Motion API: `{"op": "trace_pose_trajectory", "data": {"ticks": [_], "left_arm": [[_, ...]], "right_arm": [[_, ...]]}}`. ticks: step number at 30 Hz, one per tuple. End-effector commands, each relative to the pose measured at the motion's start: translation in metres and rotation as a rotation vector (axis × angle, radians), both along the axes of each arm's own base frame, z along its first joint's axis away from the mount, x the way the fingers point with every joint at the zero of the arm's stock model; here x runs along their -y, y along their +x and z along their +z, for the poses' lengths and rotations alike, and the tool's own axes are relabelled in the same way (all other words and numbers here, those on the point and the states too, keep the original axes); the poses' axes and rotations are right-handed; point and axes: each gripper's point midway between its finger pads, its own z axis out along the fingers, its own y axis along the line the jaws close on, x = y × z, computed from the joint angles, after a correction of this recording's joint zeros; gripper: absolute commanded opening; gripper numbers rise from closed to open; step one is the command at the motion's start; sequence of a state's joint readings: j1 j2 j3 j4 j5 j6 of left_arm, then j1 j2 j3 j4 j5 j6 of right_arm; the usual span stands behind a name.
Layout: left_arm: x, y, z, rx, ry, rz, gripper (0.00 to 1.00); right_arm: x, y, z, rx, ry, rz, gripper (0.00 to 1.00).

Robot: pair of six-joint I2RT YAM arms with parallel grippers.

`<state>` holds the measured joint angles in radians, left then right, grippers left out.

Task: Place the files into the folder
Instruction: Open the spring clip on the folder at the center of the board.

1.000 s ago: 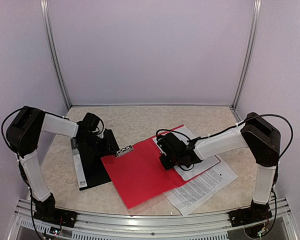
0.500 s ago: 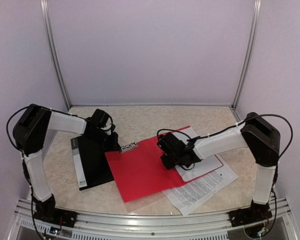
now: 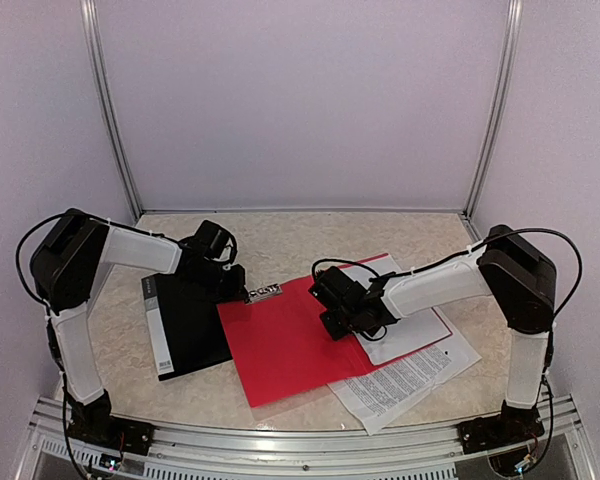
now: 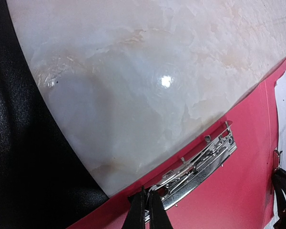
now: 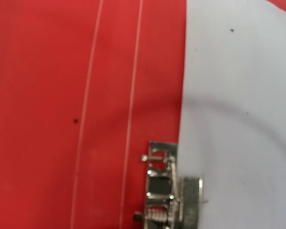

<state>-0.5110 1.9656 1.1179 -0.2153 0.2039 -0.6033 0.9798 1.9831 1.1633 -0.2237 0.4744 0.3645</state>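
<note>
Nearest the arm bases, a white paper sheet printed with dense black text point(image 3: 405, 378) is seen jutting out from under the open, flat red plastic folder point(image 3: 280, 345) on the right arm's side. Its long axis runs from near-left to far-right. Just beyond it, a plain white paper sheet point(image 3: 412, 330) is laid on the folder's right half. The right gripper point(image 3: 342, 318) is held low at that sheet's left edge. Both files therefore lie to its right and are far nearer this arm than the left one. Its jaws are nearly closed, though the fingers are not shown in the wrist view. Farther back and to the left, the left gripper point(image 4: 145, 210) is pressed together at the folder's far edge, just beside the silver metal clip point(image 4: 196, 167). Whether the cover is caught between its fingers cannot be made out. A black rectangular binder point(image 3: 185, 325) lies alongside on the beige marbled table point(image 3: 280, 235).
</note>
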Motion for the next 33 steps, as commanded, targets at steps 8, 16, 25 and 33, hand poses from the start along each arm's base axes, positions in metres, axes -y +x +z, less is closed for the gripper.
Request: {"op": "trace_pose_trajectory", "data": {"ticks": [8, 16, 25, 33], "left_arm": [[-0.084, -0.167, -0.134, -0.561, 0.446, -0.035, 0.0], [-0.051, -0.138, -0.081, -0.419, 0.25, -0.036, 0.0], [-0.013, -0.089, 0.003, -0.239, 0.007, -0.044, 0.0], [0.007, -0.059, 0.034, -0.18, -0.073, -0.073, 0.0]], "right_arm": [[0.034, -0.052, -0.068, -0.24, -0.164, 0.039, 0.04], [0.035, -0.053, -0.071, -0.255, -0.162, 0.036, 0.02], [0.038, -0.053, -0.067, -0.259, -0.142, 0.03, 0.01], [0.031, -0.056, -0.067, -0.271, -0.105, 0.048, 0.01]]}}
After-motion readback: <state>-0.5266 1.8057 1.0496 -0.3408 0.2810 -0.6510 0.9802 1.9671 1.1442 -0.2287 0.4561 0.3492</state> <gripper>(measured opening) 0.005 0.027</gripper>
